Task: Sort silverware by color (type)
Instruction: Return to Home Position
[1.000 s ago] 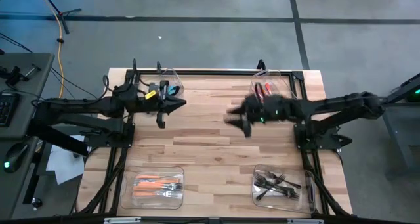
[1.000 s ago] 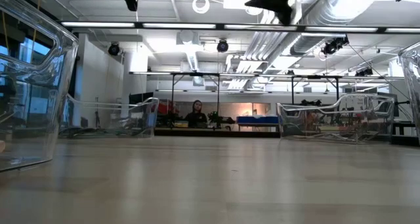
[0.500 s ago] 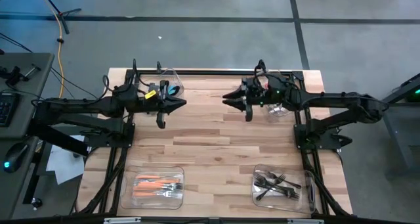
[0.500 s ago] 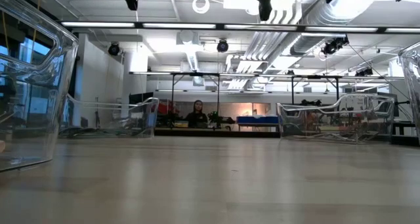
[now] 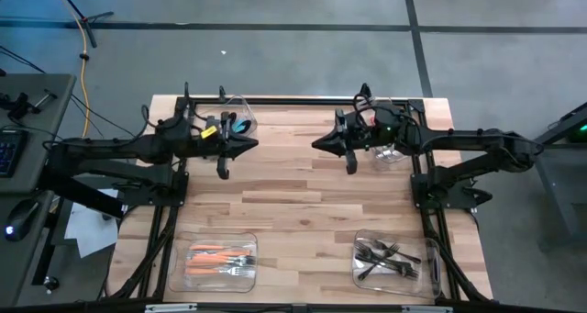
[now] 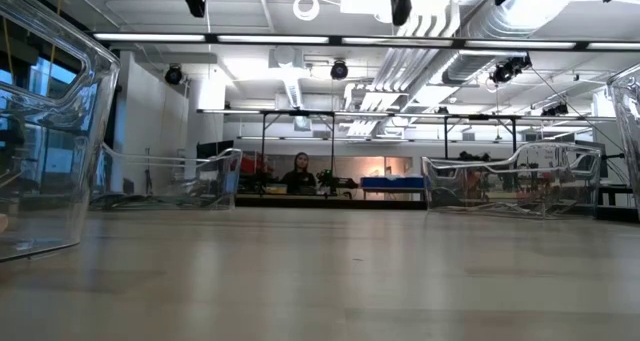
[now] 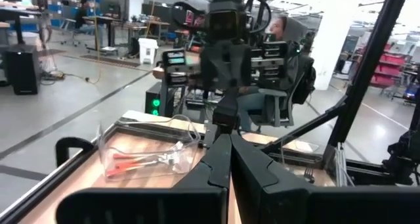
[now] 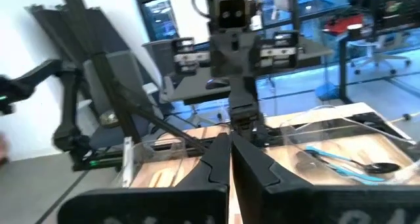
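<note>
Lying left-to-right, orange forks (image 5: 220, 258) point tines rightward; left gripper (image 5: 249, 144) and right gripper (image 5: 318, 144) hover, fingers together, empty.

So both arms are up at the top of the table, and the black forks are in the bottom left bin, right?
Not quite. The high view shows the black forks in the bottom right bin; the bottom left bin holds the orange-handled ones. The rest is right: the left pincer and right pincer, both shut, are up at the top of the table.
</note>
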